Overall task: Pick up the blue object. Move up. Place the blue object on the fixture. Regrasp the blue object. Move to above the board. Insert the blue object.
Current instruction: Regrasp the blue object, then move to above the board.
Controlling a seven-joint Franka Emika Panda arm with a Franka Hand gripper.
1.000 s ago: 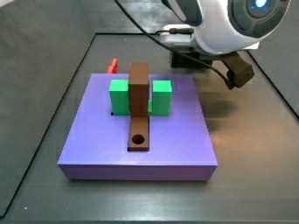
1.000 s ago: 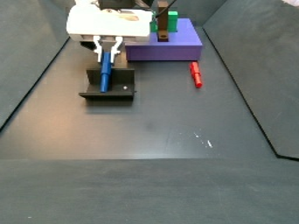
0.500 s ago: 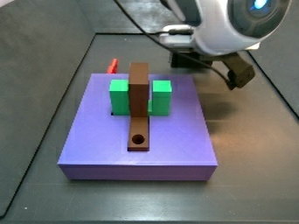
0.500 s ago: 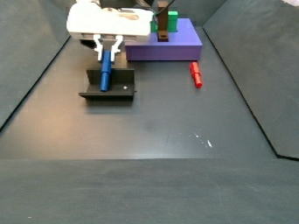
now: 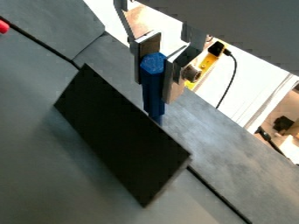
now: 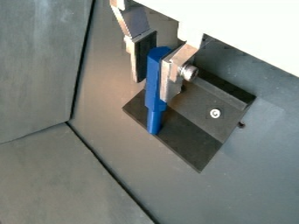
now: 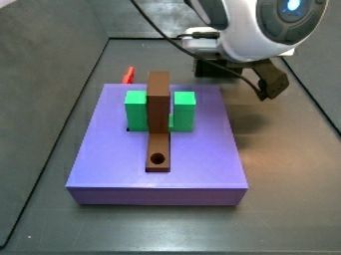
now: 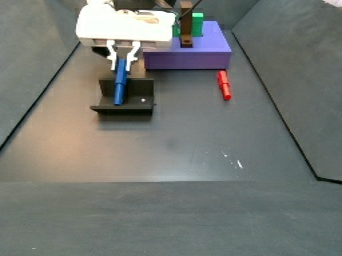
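Observation:
The blue object point(image 8: 120, 80) is a slim peg leaning at a strong slant on the dark fixture point(image 8: 123, 103), left of the board point(image 8: 201, 55). My gripper point(image 8: 122, 62) reaches in at a slant over the fixture and is shut on the peg's upper end. In both wrist views the silver fingers point(image 5: 173, 74) point(image 6: 176, 72) press the peg point(image 5: 153, 87) point(image 6: 156, 92) from both sides, and its lower end rests on the fixture point(image 6: 198, 122) point(image 5: 117, 131). In a side view the lavender board point(image 7: 160, 164) carries two green blocks point(image 7: 136, 110) and the brown bar point(image 7: 159, 125); the arm's hand point(image 7: 246, 65) hides the peg and part of the fixture there.
A red peg point(image 8: 225, 85) lies on the floor beside the board; it also shows behind the board's far corner point(image 7: 130, 75) and at a wrist view's edge point(image 5: 3, 26). Dark walls enclose the work floor point(image 8: 174, 150).

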